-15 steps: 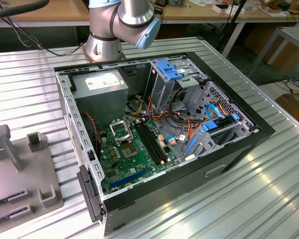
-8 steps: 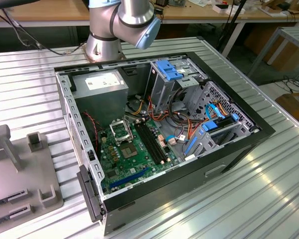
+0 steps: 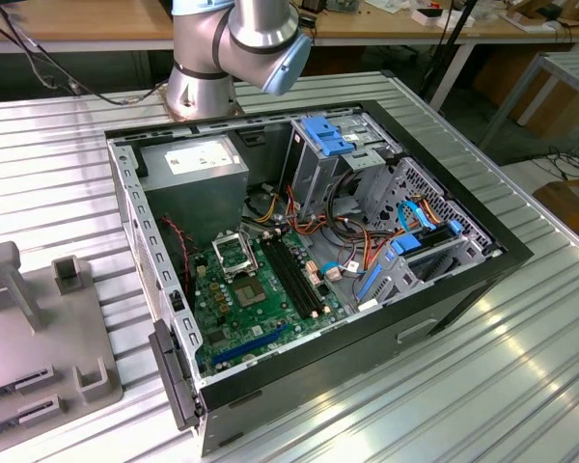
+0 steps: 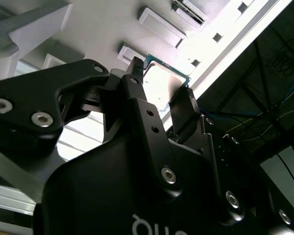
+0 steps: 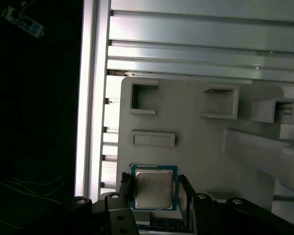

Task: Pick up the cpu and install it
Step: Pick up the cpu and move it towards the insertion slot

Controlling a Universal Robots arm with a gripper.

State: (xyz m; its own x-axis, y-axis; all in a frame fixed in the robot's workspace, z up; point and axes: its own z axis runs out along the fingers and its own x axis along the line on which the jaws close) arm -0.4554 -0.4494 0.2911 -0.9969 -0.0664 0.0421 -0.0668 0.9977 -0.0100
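1. First wrist view: flat square silver-topped cpu sits at the black gripper, over a pale grey plate; whether clamped, I cannot tell.
2. Likely light, stiff, fragile: hold opposite edges.

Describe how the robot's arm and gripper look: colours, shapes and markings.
The arm is made of rounded silver-grey metal segments, with a light blue cap on one joint. The gripper is matte black and angular, built from flat plates fastened with silver socket-head screws. White lettering on its body runs partly out of frame.
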